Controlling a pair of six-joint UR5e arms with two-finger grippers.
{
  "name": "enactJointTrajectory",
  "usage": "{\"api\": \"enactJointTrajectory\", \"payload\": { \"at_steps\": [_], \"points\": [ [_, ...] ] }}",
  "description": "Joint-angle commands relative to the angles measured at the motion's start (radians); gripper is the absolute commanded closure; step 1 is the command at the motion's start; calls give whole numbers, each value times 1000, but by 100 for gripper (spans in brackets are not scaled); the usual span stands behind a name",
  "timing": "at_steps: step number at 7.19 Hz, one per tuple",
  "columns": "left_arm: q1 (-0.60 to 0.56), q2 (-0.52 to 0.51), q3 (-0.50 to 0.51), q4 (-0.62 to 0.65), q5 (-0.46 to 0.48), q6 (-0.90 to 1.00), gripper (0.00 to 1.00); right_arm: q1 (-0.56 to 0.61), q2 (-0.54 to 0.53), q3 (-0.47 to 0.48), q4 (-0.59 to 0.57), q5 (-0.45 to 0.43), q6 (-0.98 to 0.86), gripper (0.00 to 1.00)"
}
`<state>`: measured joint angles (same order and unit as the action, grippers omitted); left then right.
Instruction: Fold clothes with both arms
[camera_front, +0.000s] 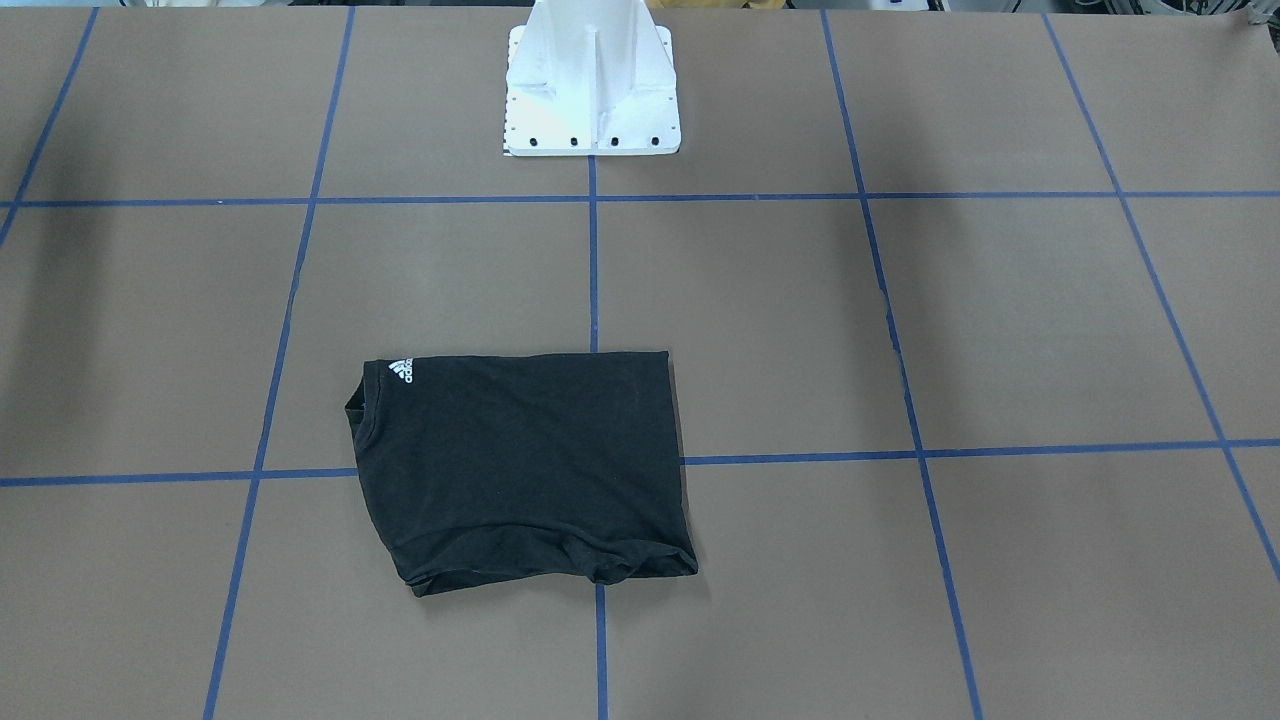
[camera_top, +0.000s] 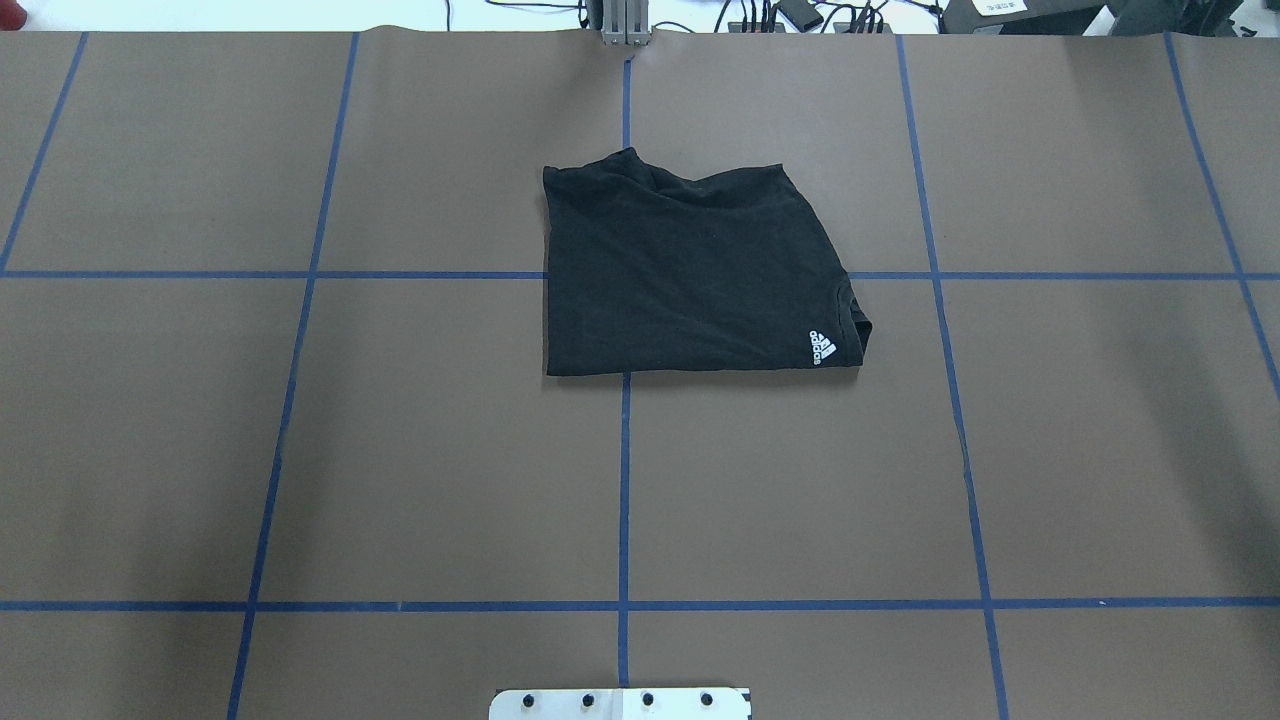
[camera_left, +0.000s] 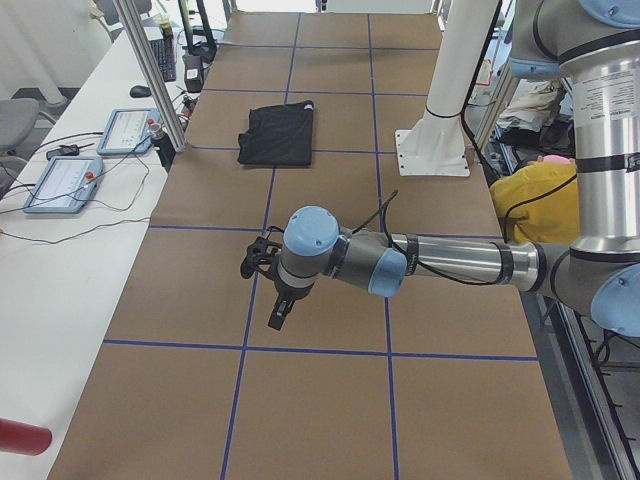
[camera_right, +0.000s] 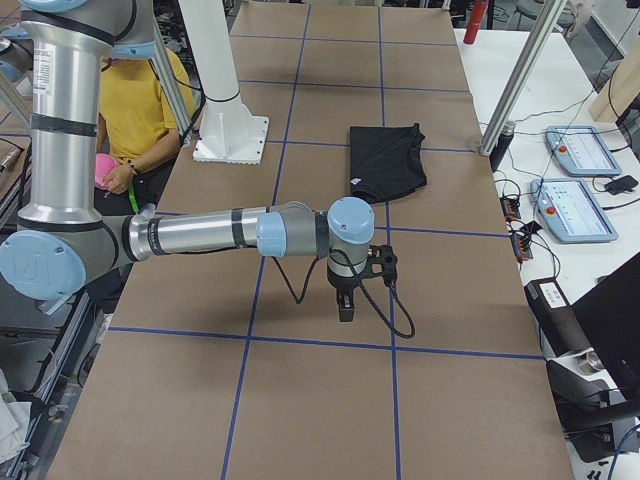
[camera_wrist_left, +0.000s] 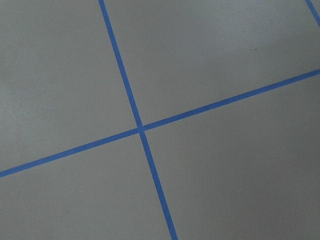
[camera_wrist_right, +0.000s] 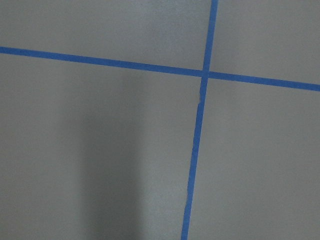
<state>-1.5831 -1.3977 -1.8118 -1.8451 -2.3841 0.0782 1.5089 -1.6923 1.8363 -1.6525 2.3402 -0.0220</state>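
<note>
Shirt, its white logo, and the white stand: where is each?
Shirt (camera_front: 530, 470), front-facing view, middle of the folded cloth.
Logo (camera_front: 402, 371), front-facing view, on its white stripes.
Stand (camera_front: 592, 120), front-facing view, its lower middle.

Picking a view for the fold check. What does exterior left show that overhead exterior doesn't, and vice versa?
Exterior left only: the left arm stretched over the table, with the left gripper pointing down, well clear of the T-shirt. Whether the gripper is open or shut cannot be told. Two tablets lie on the side bench.

Overhead exterior only: the T-shirt seen from straight above, its white logo legible and its far edge rumpled. No arm is in view.

Both: the folded black T-shirt flat on the brown table, the blue tape grid and the white pedestal base.
</note>
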Motion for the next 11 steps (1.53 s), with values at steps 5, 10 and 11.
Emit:
{"api": "enactJointTrajectory", "payload": {
  "at_steps": [5,10,11],
  "points": [
    [0,0,5,-2,0,0,1,-1,2,9,-3,7,1,0],
    [2,0,3,3,2,-222,1,1,0,5,-3,7,1,0],
    [0,2,-3,3,2,-222,1,1,-3,5,-3,8,1,0]
  ]
}}
